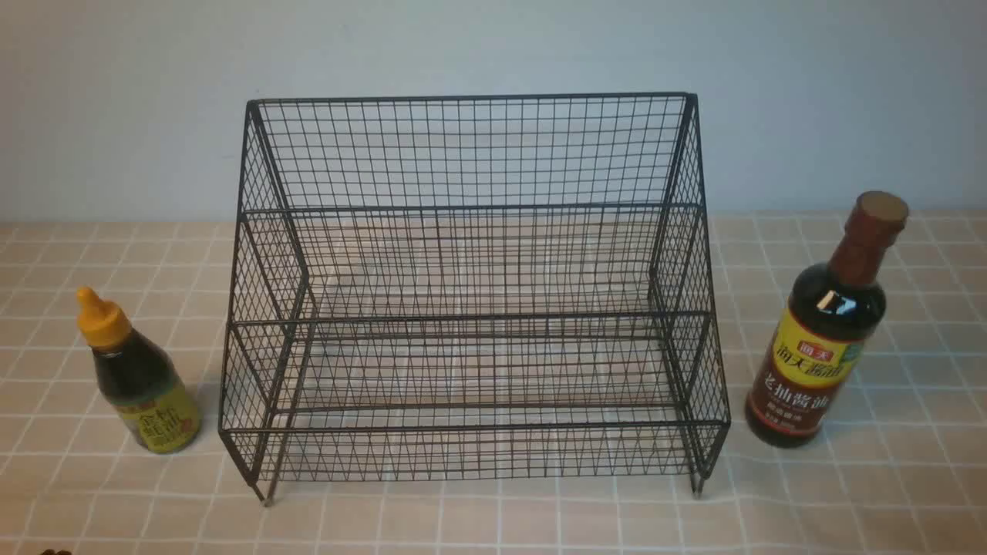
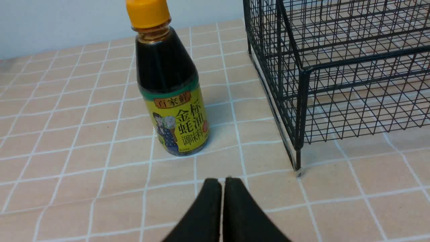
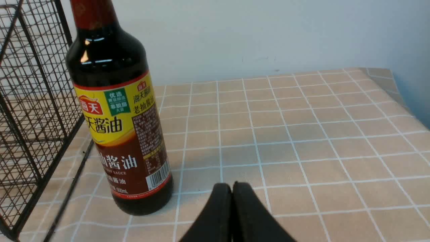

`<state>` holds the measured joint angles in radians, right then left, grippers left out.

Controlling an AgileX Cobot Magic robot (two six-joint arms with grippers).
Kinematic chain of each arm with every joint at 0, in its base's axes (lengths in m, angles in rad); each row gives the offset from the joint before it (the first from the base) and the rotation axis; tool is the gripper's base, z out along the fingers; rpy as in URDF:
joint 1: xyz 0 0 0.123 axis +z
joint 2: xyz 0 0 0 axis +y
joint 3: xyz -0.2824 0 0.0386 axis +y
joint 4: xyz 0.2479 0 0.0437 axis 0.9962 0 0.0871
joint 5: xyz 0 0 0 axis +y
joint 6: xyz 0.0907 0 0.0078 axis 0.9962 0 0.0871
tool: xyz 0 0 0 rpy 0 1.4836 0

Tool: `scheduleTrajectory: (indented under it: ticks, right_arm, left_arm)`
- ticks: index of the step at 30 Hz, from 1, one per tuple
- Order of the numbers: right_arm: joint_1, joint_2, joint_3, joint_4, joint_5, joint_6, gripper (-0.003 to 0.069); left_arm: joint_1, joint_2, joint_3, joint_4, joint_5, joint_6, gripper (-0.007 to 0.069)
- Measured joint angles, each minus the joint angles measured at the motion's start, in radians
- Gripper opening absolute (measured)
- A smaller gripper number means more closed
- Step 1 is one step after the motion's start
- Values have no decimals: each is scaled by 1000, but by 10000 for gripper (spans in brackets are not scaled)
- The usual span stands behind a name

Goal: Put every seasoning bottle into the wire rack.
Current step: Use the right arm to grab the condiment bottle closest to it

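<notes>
A: Nearest the lens?
B: Black jaws of the left gripper (image 2: 222, 183), pressed together, gripping nothing. Same with the right gripper (image 3: 231, 188): closed tight, empty.

A: Beyond the left one?
B: The short bottle (image 2: 171, 101), upright on the checked cloth (image 2: 84, 141), near the front left foot of the rack (image 2: 303, 107) but apart from it. Dark sauce, orange-yellow nozzle cap, yellow-green label reading 百家鲜, 金标蚝油, 调味料.

A: And on the right?
B: The tall bottle (image 3: 117, 117), upright, just beside the rack's right side, not touching. Brown cap, dark glass, yellow-and-red label: 海天, 老抽酱油, "SAUCE" in small print, barcode at the edge.

A: The rack itself?
B: Black wire mesh, three stepped tiers, tall back, sloping sides, short feet. Stands between the bottles, both still outside it.
</notes>
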<state>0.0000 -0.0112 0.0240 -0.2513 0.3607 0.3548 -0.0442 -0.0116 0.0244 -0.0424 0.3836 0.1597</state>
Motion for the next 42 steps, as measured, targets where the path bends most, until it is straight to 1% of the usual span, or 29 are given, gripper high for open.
scheduleTrajectory:
  ticks: [27,29,32,33,34,35,36,38,42]
  right_arm:
    - [0,0,0,0,-4,0,-10]
    - [0,0,2,7,-42,0,-10]
    - [0,0,3,44,-213,0,-10]
    - [0,0,3,45,-225,0,-10]
    - [0,0,3,54,-327,1,-10]
    - [0,0,3,57,-374,3,-10]
    - [0,0,3,57,-374,4,-10]
    - [0,0,3,52,-472,16,-10]
    - [0,0,3,18,-498,20,-10]
  left_arm:
    - [0,0,0,0,0,0,-7]
    - [0,0,0,0,0,0,-7]
    - [0,0,0,0,0,0,-7]
    - [0,0,0,0,0,0,-7]
    - [0,0,0,0,0,0,-7]
    - [0,0,0,0,0,0,-7]
    - [0,0,0,0,0,0,-7]
    - [0,0,0,0,0,0,-7]
    - [0,0,0,0,0,0,-7]
